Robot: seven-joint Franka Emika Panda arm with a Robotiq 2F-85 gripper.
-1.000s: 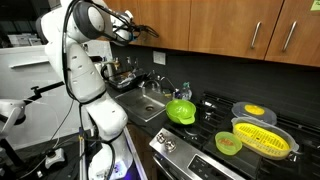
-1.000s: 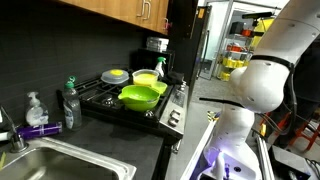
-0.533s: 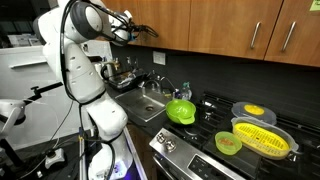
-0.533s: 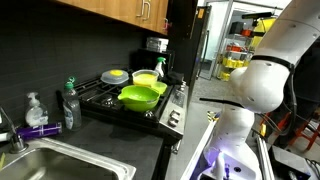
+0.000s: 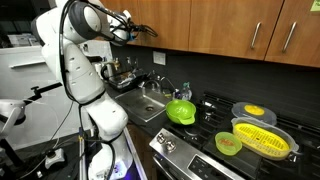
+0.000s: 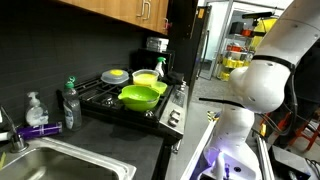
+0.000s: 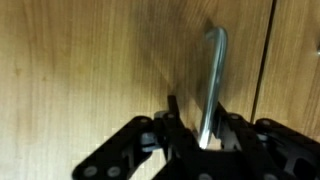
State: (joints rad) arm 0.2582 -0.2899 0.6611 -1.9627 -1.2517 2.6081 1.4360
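My gripper (image 7: 197, 110) is up against a wooden cabinet door (image 7: 90, 70). A slim vertical metal handle (image 7: 216, 75) runs down between its black fingers (image 7: 170, 103). Both fingers are closing around the lower end of the handle. In an exterior view the arm reaches high, with the gripper (image 5: 149, 31) at the upper cabinets (image 5: 215, 25) left of the stove. The handle's lower tip is hidden behind the gripper body.
Below, on the stove (image 5: 215, 135), stand a green bowl (image 5: 181, 110), a small green bowl (image 5: 228, 143), a yellow colander (image 5: 265, 138) and a clear lid (image 5: 252, 110). A sink (image 6: 60, 165) and a soap bottle (image 6: 70, 100) are beside the stove. The robot's white base (image 6: 262, 80) stands in front.
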